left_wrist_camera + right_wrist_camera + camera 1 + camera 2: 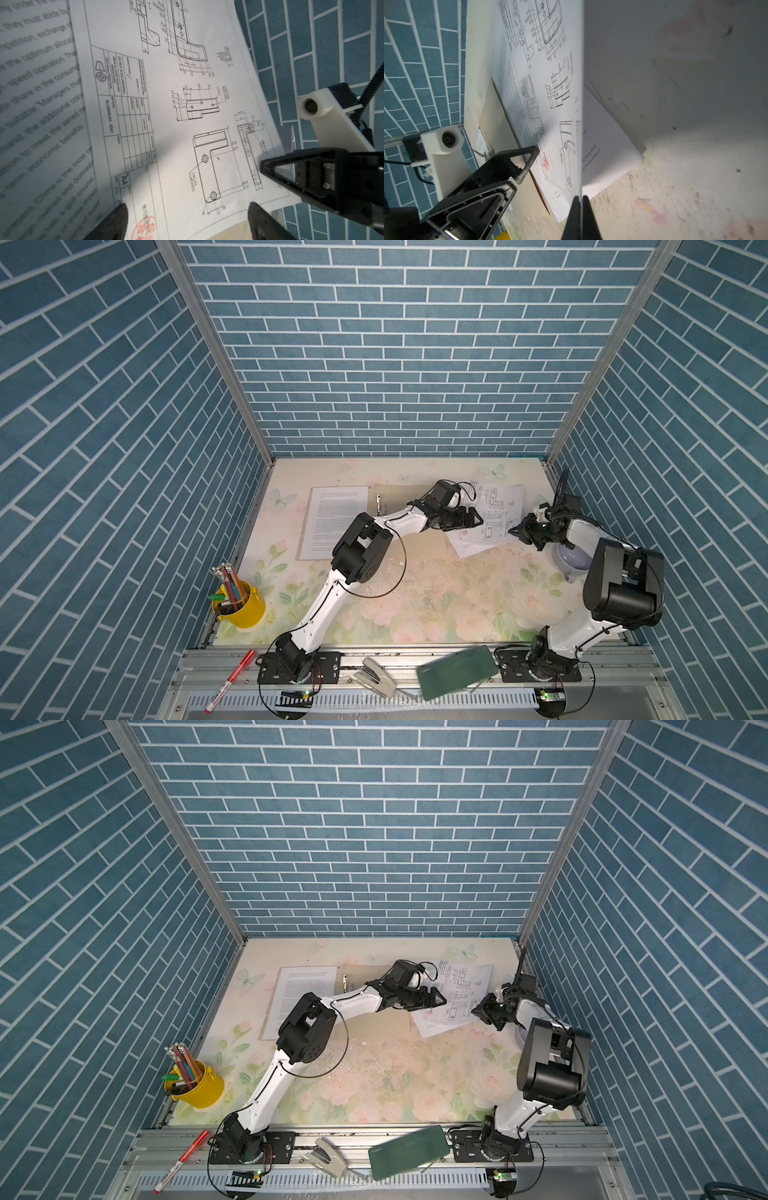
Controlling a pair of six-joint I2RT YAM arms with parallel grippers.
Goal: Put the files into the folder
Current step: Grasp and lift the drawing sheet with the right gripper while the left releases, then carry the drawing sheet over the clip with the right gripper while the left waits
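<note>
**Top views: drawing sheet pinched, not yet in folder**

I see one text sheet lying on the tan folder, left of my left gripper. That gripper gapes wide and empty over the drawing sheet. My right gripper is clamped on that sheet's lifted edge. A second text sheet lies beneath. My left arm hides much of the folder.

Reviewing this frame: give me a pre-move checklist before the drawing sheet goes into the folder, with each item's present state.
1. Right end effector shut on the edge of the drawing sheet: ok.
2. Left end effector open, holding nothing, over the drawing sheet: ok.
3. Folder lying open on the table: ok.
4. Second text sheet flat beneath the lifted drawing sheet, not pinched: ok.
5. First text sheet lying on the folder's left half: ok.
6. Metal clip at the spine open or closed: cannot tell.
</note>
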